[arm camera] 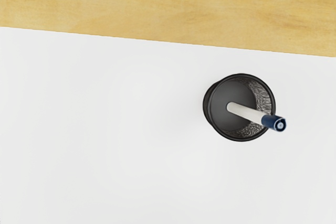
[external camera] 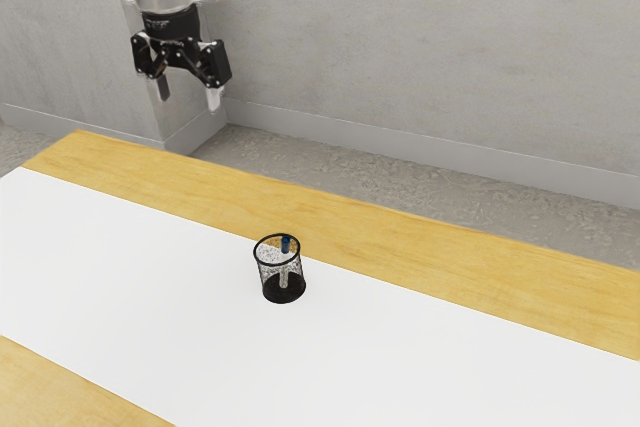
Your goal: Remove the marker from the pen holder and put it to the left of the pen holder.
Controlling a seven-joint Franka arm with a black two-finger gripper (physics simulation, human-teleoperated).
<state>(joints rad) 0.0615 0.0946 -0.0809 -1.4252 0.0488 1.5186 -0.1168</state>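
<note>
table point(external camera: 500, 267), marker point(external camera: 286, 245) partly behind mesh point(external camera: 268, 273)

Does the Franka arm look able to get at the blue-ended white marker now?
Probably yes: the marker leans in an open-topped black mesh holder, its blue end over the rim, and the black gripper hangs open higher up, nothing visible between.

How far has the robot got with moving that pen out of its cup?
Nothing looks done: the marker leans inside the pen holder, its blue end up at the rim. Nothing is in hand: the gripper hangs open above table height, away from the holder. Left to do: grasp the marker, lift it out and lay it left of the holder.
</note>
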